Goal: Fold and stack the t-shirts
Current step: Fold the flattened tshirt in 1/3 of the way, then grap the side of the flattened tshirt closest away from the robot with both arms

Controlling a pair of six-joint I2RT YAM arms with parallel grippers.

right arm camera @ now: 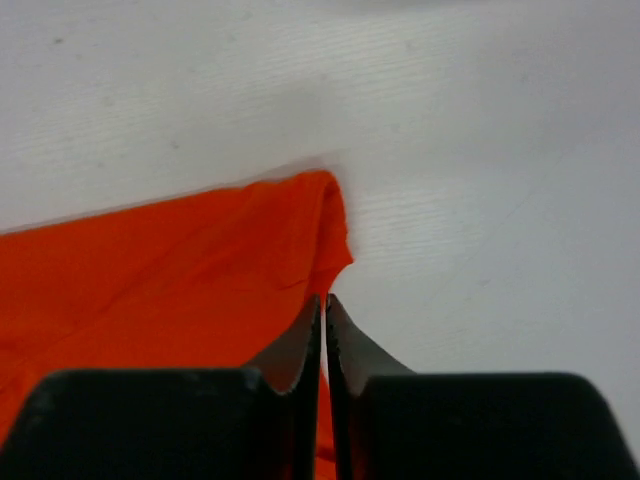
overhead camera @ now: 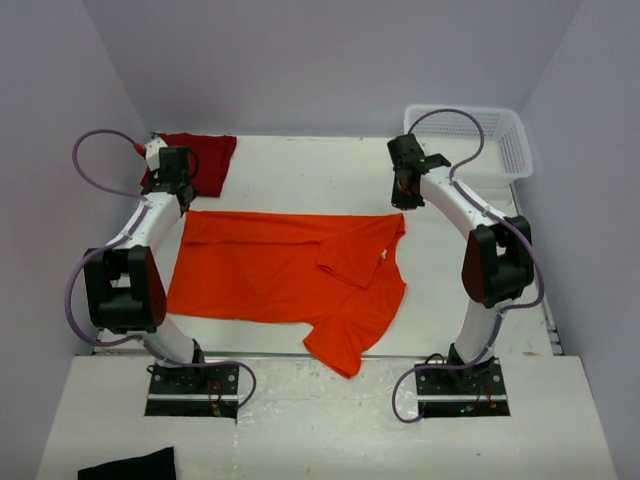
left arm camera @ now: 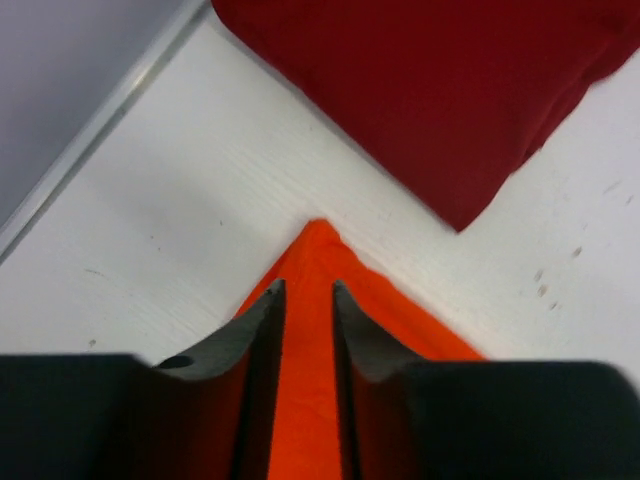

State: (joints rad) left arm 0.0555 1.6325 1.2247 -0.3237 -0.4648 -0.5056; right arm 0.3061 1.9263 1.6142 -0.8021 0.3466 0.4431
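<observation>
The orange t-shirt (overhead camera: 270,265) lies spread across the table, with one sleeve and the lower right part folded over and trailing toward the front edge. The crimson t-shirt (overhead camera: 200,158) lies folded at the far left corner. My left gripper (overhead camera: 183,200) is over the orange shirt's far left corner (left arm camera: 318,250); its jaws (left arm camera: 308,290) stand apart with the cloth lying flat below them. The crimson shirt (left arm camera: 450,90) is just beyond it. My right gripper (overhead camera: 404,195) is at the shirt's far right corner (right arm camera: 180,270); its jaws (right arm camera: 324,298) are closed and empty above the cloth's edge.
A white mesh basket (overhead camera: 500,140) stands at the far right corner. A small black cloth (overhead camera: 130,466) lies on the near shelf at the bottom left. Purple-grey walls enclose the table on three sides.
</observation>
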